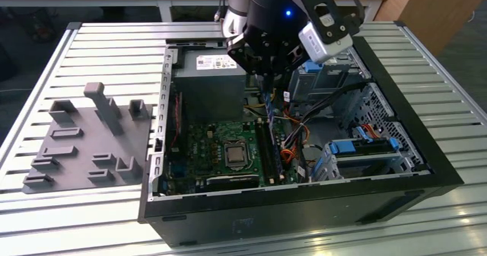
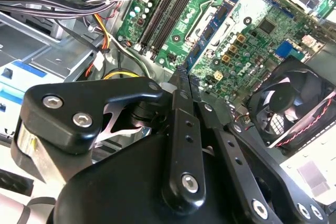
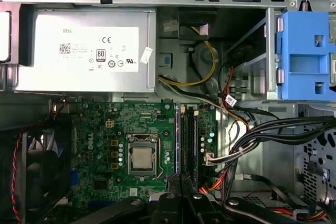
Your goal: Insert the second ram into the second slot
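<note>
- I see the gripper [image 2: 181, 74] with its fingers [image 2: 177, 129] pressed together on the second ram [image 2: 208, 39]; the thin blue stick is pinched at the tips.
- In the second wrist view the ram is edge-on, running away from the fingertips, with the motherboard [image 2: 252, 30] behind it.
- In the first wrist view the ram [image 3: 177, 140] lies parallel to the dark memory slots [image 3: 190, 140], just beside them on the CPU socket [image 3: 143, 158] side.
- The ram is not seated; it is held above the board.
- I cannot tell whether either slot already holds a stick.
- In the exterior view the gripper [image 1: 266, 88] hangs over the open computer case [image 1: 304, 210], near the grey power supply [image 1: 209, 79].
- The case fan [image 2: 289, 103] sits at the board's edge, well apart from the slots.
- A cable bundle [image 3: 262, 129] runs on the far side of the slots from the socket, towards the blue drive-bay clip [image 3: 307, 56].
- The case lies on a slatted table [image 1: 91, 39].
- A grey fixture tray [image 1: 84, 147] sits beside the case on the exterior view's left.
</note>
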You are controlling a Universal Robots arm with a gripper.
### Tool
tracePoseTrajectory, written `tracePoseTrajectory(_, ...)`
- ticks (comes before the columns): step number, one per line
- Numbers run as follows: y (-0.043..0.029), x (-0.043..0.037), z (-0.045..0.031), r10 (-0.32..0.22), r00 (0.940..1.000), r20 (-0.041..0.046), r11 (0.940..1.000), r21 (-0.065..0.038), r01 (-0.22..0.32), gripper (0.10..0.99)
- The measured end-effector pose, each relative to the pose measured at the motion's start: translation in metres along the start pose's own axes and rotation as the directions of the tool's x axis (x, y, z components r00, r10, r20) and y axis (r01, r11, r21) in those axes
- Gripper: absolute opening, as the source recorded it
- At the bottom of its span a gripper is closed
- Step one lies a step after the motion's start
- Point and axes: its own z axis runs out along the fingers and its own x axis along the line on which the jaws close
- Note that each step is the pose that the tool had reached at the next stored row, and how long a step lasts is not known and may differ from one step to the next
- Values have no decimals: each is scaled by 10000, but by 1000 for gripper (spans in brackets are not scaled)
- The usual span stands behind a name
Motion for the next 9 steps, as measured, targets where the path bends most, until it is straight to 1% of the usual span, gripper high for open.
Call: tracePoseTrajectory(9, -1, 0, 22, 0, 10000, 0, 10000, 1, 0, 122)
